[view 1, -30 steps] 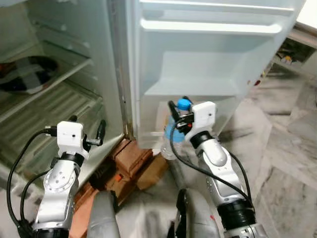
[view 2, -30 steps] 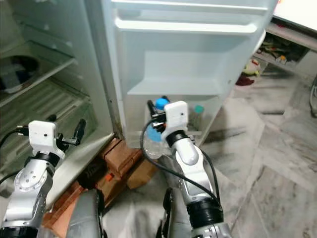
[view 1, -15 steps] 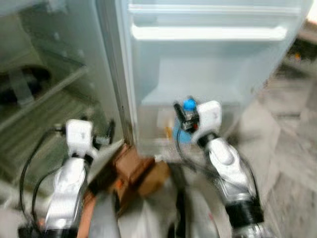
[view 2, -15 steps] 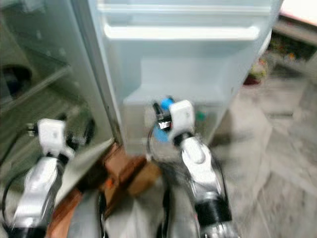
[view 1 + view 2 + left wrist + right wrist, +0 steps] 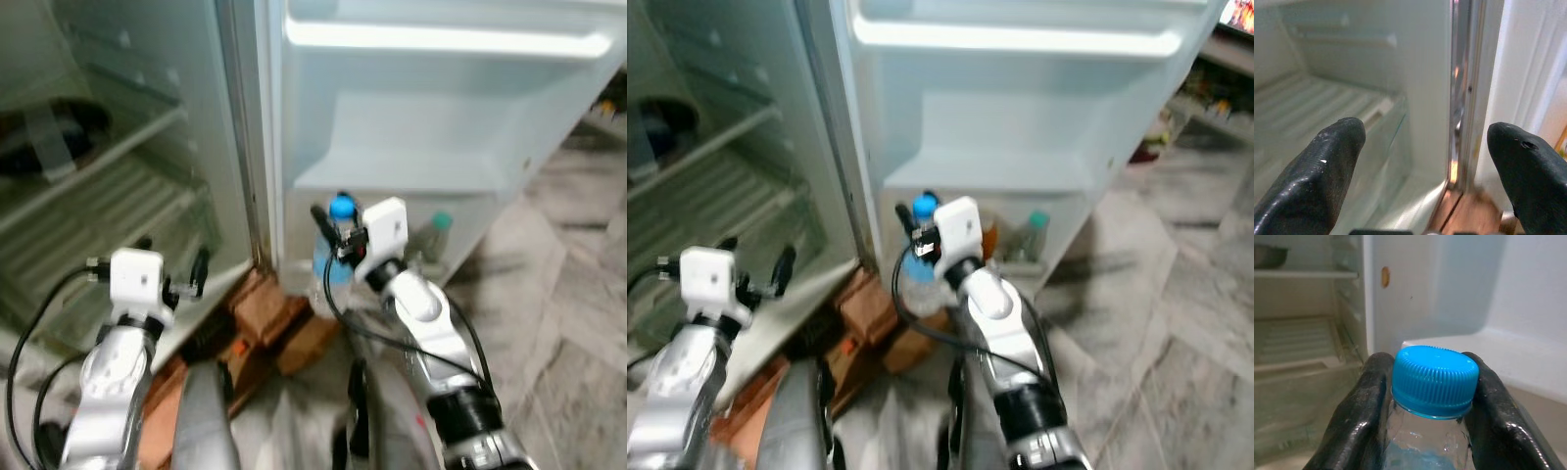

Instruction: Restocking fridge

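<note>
My right gripper (image 5: 338, 231) is shut on a clear water bottle (image 5: 328, 266) with a blue cap (image 5: 1434, 379), held upright in front of the open fridge door's (image 5: 431, 108) lowest shelf (image 5: 392, 176). The black fingers (image 5: 1361, 406) clamp the neck just under the cap. My left gripper (image 5: 1425, 161) is open and holds nothing; it hangs low by the fridge body's front edge (image 5: 240, 186), facing the ribbed lower shelves (image 5: 108, 211).
A green-capped bottle (image 5: 432, 238) and an amber one (image 5: 988, 235) stand in the door's bottom bin. Brown boxes (image 5: 279, 313) lie on the floor at the fridge's foot. A dark item (image 5: 44, 132) rests on an upper shelf. Marble floor (image 5: 568, 294) stretches to the right.
The camera has shifted and the view was blurred midway. The right gripper with the bottle now sits a little further left and nearer the door's bottom bin. The left arm is much as before.
</note>
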Robot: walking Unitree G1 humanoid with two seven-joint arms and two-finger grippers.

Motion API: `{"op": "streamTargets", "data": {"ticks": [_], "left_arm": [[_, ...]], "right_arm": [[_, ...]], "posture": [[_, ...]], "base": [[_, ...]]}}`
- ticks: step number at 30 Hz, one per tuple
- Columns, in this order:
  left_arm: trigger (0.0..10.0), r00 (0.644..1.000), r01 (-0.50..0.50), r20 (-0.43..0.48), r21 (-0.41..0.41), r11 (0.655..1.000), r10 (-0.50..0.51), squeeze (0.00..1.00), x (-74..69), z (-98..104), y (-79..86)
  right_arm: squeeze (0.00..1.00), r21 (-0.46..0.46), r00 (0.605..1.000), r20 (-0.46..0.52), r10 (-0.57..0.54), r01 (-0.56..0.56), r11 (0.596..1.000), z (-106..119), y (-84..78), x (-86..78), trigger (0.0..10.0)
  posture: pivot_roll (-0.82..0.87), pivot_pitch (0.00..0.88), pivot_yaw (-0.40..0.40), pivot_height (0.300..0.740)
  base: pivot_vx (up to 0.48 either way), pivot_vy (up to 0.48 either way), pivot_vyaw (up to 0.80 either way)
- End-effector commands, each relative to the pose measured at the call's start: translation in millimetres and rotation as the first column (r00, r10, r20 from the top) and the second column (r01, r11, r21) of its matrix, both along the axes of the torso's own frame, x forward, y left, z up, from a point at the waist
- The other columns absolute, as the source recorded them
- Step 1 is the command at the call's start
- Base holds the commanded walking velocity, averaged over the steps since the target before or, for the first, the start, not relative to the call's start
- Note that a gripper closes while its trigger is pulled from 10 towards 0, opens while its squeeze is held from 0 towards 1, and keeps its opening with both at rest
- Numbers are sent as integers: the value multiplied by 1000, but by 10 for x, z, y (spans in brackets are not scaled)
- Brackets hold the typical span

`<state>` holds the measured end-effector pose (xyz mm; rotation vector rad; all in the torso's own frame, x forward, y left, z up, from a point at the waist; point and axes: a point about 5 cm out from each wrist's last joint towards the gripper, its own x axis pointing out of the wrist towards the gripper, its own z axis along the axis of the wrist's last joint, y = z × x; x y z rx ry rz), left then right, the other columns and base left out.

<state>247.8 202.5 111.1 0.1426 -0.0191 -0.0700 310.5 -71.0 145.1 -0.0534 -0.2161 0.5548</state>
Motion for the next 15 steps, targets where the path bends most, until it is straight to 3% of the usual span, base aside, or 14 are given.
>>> {"op": "streamTargets", "data": {"ticks": [1, 8, 13, 15], "left_arm": [[10000, 1000, -3, -12, 10, 1000, 3, 0, -63, 21, 29], [10000, 998, -35, -46, 56, 998, 38, 0, -288, 84, 212], [10000, 998, -36, -57, 58, 998, 39, 0, -376, 116, 210], [10000, 997, -36, -64, 57, 998, 39, 0, -442, 140, 197]], "right_arm": [[0, -18, 999, 34, 27, -26, 999, 32, 49, 26, 10000], [0, -187, 979, 198, 38, -1, 982, 112, 216, 252, 10000], [0, -264, 952, 301, 56, 27, 964, 159, 342, 293, 10000], [0, -335, 907, 415, 69, 82, 939, 225, 448, 310, 10000]], "posture": [[170, 231, -32, 543], [237, 292, -35, 543], [255, 324, -38, 543], [269, 353, -38, 543]], "base": [[0, 0, 0], [0, 0, 0], [0, 0, 0], [0, 0, 0]]}}
